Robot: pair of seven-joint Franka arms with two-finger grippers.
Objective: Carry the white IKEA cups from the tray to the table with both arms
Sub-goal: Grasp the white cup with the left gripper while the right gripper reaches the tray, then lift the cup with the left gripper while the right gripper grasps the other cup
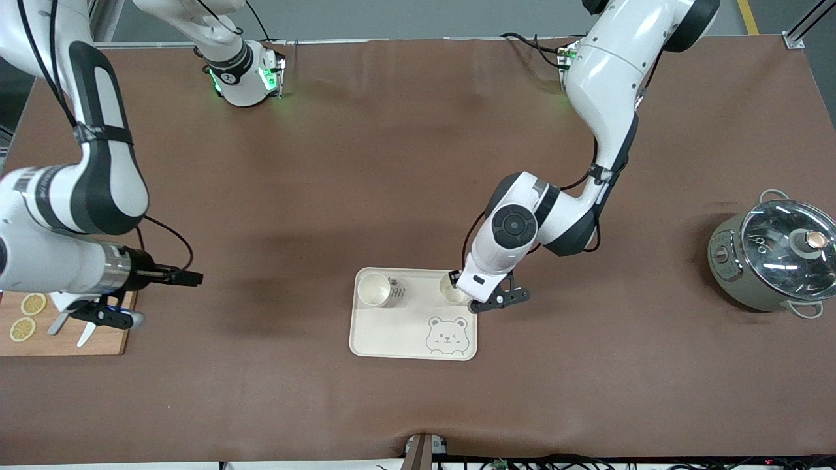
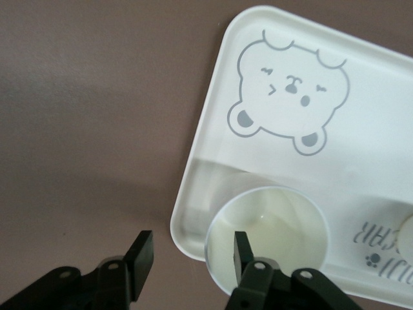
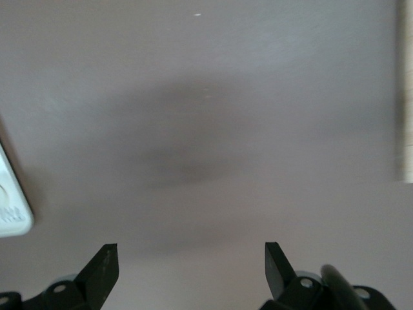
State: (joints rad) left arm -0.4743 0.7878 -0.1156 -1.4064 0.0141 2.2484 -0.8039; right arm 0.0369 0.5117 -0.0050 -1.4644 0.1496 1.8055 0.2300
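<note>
Two white cups stand on the cream bear tray [image 1: 392, 336], in the two corners farthest from the front camera. One cup [image 1: 374, 289] stands free at the corner toward the right arm's end. The other cup [image 1: 449, 287] is partly covered by my left gripper [image 1: 465, 294]. In the left wrist view my left gripper [image 2: 191, 255] is open and straddles this cup's [image 2: 277, 226] wall, with one finger inside the rim and one outside over the table. My right gripper [image 1: 186, 279] is open and empty over bare table between the cutting board and the tray; it also shows in the right wrist view [image 3: 191, 265].
A wooden cutting board [image 1: 72, 339] with lemon slices [image 1: 32, 304] lies at the right arm's end of the table. A grey pot with a glass lid [image 1: 777, 261] stands at the left arm's end. The tray's corner [image 3: 11, 210] shows in the right wrist view.
</note>
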